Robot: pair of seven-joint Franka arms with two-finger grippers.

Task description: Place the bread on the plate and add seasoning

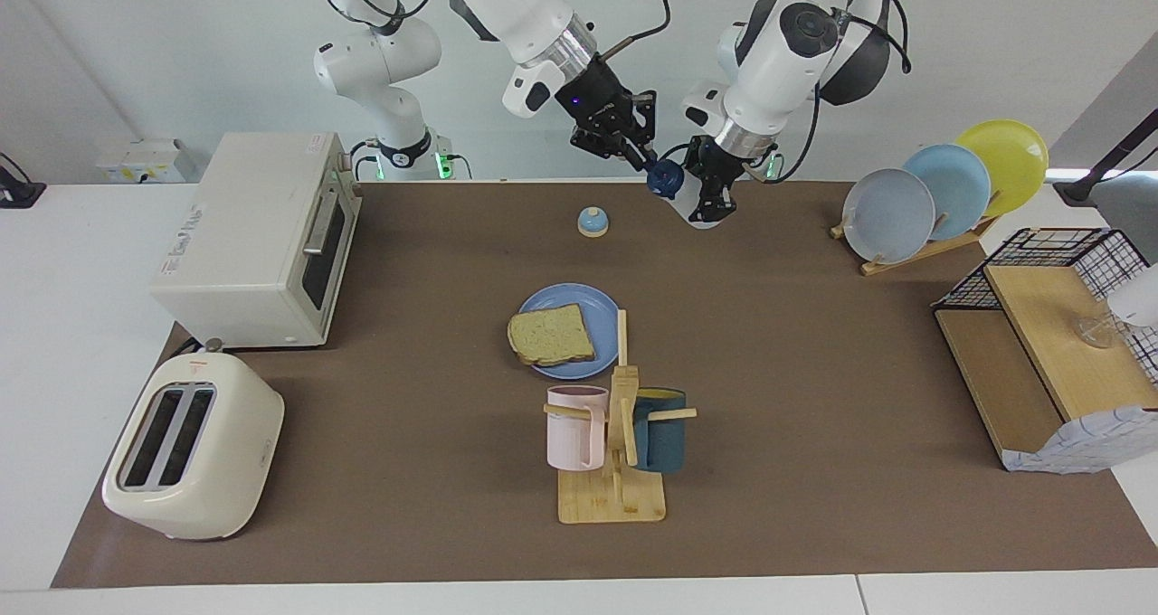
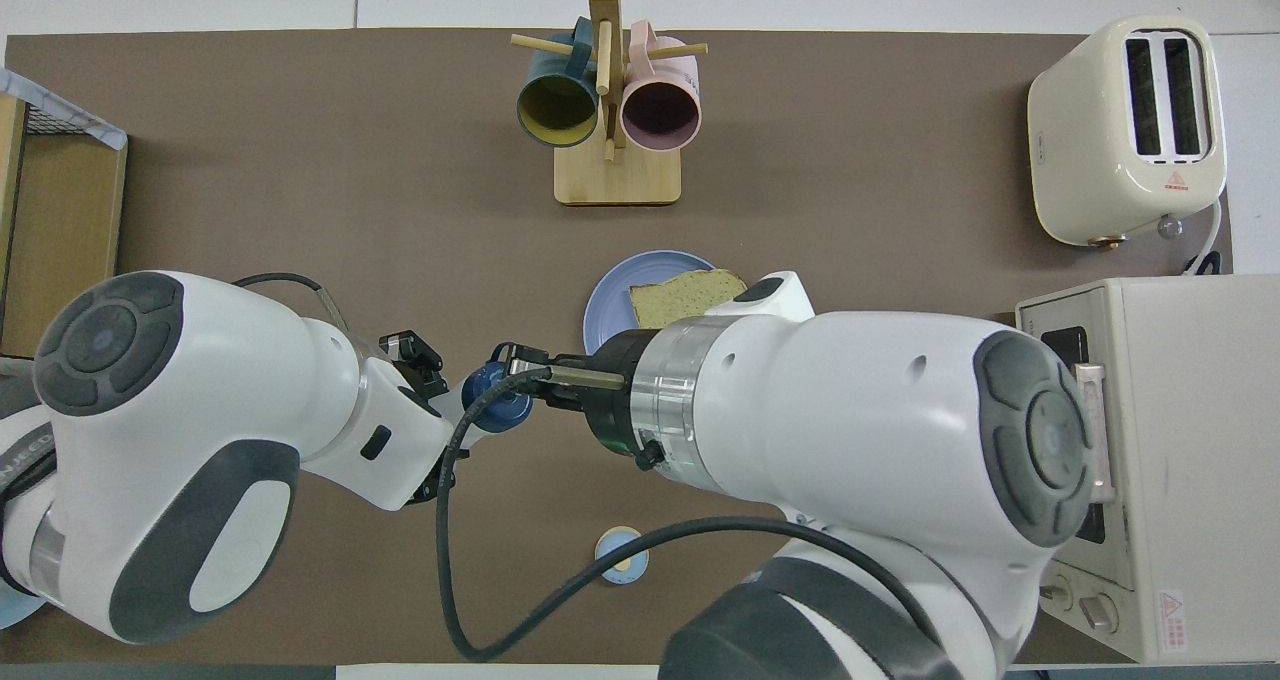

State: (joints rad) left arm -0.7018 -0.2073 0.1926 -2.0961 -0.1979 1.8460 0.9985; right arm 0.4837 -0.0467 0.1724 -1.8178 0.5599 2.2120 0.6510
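Facing view: my left gripper [image 1: 711, 199] is clamped on the seasoning [image 1: 667, 179], tilted in the air over the mat [image 1: 814, 371] beside the bell [image 1: 592, 222]; my right gripper [image 1: 640, 152] is at its navy cap, can't tell if open or closed. Bread [image 1: 550, 335] lies on the plate [image 1: 579, 298], mid-table. Overhead view: seasoning [image 2: 497, 402] sits between both wrists, right gripper [image 2: 520, 362] at the cap; bread [image 2: 685, 298] on the plate [image 2: 603, 310], partly under my right arm.

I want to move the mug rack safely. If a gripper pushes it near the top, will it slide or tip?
Probably tip: the mug rack has a tall post on a small flat base. The two mugs hang high, likely making it top-heavy. Pushing at the base should slide it.
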